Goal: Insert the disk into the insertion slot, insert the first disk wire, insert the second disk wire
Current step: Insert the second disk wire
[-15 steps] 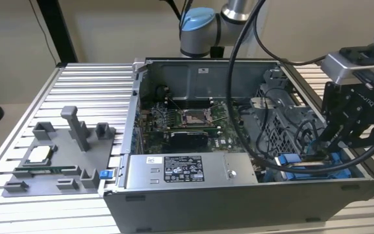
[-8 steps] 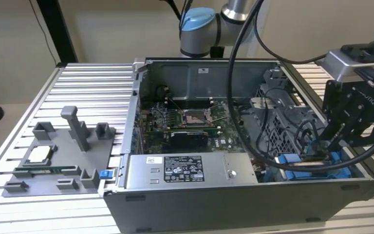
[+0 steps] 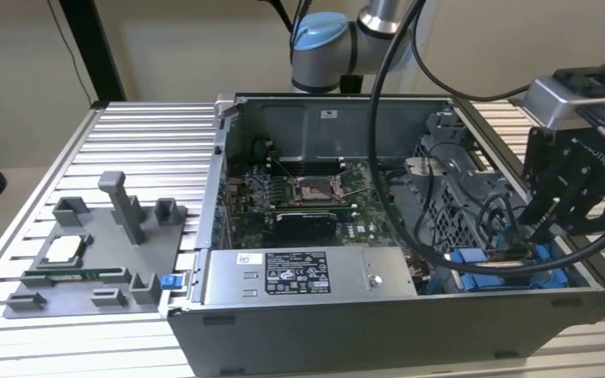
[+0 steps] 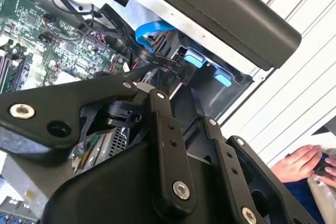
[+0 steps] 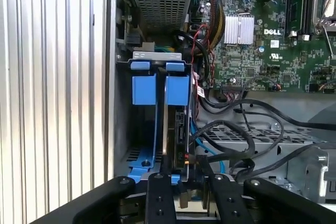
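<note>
Seemingly at a wire step, my black gripper (image 5: pixel 185 176) sits open around a black wire plug (image 5: pixel 185 160) by the seated blue-bracketed grey disk (image 5: pixel 176 124), needing a straight push.

On the silver power-supply box (image 3: pixel 387 272), near side of the computer case (image 3: pixel 387 339): black label (image 3: pixel 295 281) with dense rows of white print and certification symbols, too small to make out. On the far wall of the case: small white sticker (image 3: pixel 328 113), unreadable. Along the black body of the tool (image 3: pixel 542 232), at the exterior view's right: pale lettering (image 3: pixel 597 153), partly cut off. In the first wrist view, on the green circuit board (image 5: pixel 294 61): white maker's logo (image 5: pixel 272 32), white barcode sticker (image 5: pixel 276 43), tiny white component codes. In the second wrist view, on a flat black cable (image 4: pixel 157 61): faint white print, illegible.
</note>
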Motion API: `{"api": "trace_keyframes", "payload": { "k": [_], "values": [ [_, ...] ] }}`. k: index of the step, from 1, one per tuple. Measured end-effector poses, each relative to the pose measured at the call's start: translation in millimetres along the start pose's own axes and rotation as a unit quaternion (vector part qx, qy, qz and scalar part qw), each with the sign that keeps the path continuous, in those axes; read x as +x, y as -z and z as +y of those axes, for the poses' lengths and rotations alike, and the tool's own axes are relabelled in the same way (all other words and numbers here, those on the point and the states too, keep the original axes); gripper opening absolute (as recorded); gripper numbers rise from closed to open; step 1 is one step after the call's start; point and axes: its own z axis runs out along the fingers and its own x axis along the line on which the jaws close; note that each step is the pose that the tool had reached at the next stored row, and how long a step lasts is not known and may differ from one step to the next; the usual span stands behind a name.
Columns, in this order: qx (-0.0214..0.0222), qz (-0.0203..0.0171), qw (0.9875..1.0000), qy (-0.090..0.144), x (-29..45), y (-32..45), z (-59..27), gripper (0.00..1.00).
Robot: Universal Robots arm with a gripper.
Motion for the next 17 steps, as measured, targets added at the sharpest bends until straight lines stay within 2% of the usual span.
{"api": "trace_keyframes", "payload": {
  "k": [17],
  "values": [
    [0.0, 0.0, 1.0, 0.0, -0.1, 4.9, 0.1, 1.0]
  ]
}}
